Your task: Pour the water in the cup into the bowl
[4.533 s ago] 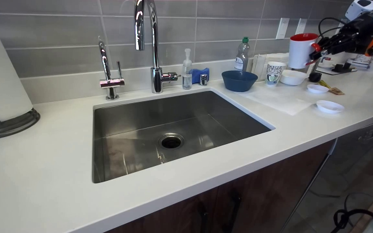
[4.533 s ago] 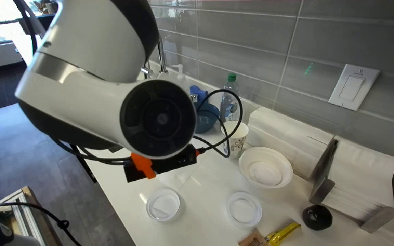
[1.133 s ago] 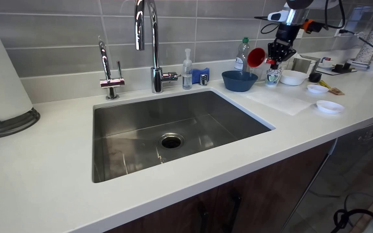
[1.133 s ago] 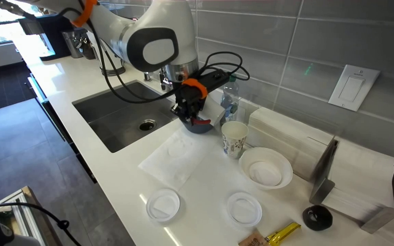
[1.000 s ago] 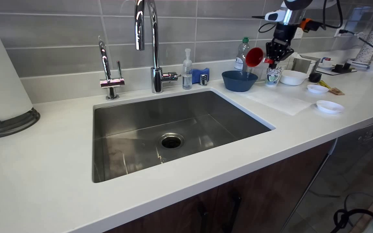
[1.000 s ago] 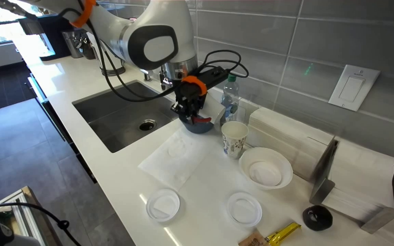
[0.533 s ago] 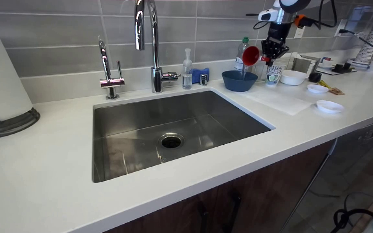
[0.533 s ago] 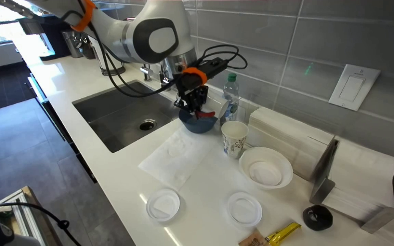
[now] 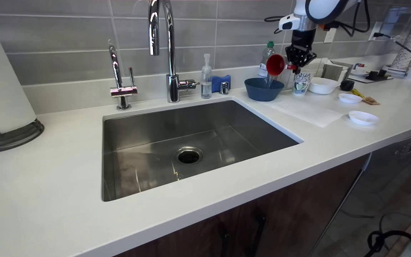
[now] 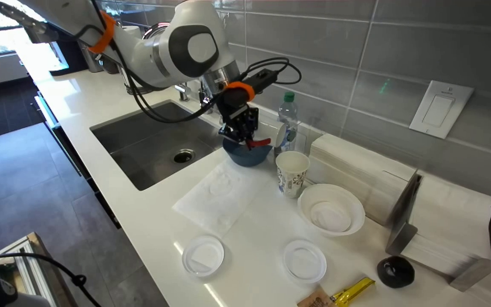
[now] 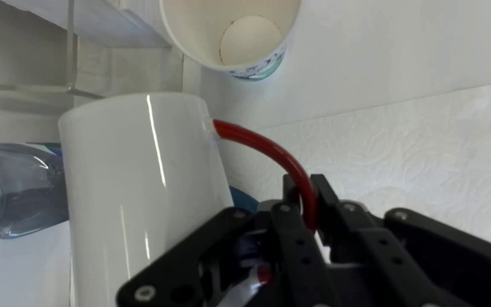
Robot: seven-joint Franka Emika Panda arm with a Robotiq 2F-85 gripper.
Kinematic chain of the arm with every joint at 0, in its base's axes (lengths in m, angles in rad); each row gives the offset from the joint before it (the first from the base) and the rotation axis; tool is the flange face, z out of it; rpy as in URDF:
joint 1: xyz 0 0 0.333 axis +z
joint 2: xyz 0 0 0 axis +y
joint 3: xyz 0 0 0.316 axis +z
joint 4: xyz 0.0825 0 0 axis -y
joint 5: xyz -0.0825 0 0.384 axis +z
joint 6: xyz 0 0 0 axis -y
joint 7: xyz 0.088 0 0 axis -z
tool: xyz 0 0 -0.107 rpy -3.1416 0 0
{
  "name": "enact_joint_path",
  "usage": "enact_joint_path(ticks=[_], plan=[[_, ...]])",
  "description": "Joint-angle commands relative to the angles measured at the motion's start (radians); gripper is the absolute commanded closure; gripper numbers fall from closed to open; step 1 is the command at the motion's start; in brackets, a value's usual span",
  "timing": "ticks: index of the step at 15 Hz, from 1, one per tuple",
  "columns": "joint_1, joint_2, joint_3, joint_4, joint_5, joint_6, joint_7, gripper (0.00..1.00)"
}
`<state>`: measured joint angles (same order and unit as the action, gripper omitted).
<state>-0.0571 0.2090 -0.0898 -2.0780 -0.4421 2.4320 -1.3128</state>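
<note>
Near the back right corner of the sink, in an exterior view, sat the blue bowl, a stream of water falling into it. Above and slightly right, the mug hung tipped on its side; the gripper pinched its red handle. Farther right stood the paper cup, then the white bowl.

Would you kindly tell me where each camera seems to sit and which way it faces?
Wrist view: mounted behind the hand, which shows along the bottom, looking down at the mug and paper cup.
In an exterior view: apparently raised before the sink, facing the tiled wall; the arm and hand show at upper right.
In an exterior view: apparently high over the counter, facing along it towards the sink; arm at upper left, hand near the middle.
Both exterior views share the sink, blue bowl and tilted mug.
</note>
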Motion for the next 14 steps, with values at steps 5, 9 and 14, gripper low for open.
enact_joint_path(ticks=[5,9,14], plan=[[0.02,-0.004,-0.011,0.005,-0.263,0.046,0.182,0.97],[0.03,-0.01,-0.011,-0.005,-0.482,0.057,0.318,0.97],[0.012,0.001,0.025,-0.014,-0.499,0.03,0.326,0.88]])
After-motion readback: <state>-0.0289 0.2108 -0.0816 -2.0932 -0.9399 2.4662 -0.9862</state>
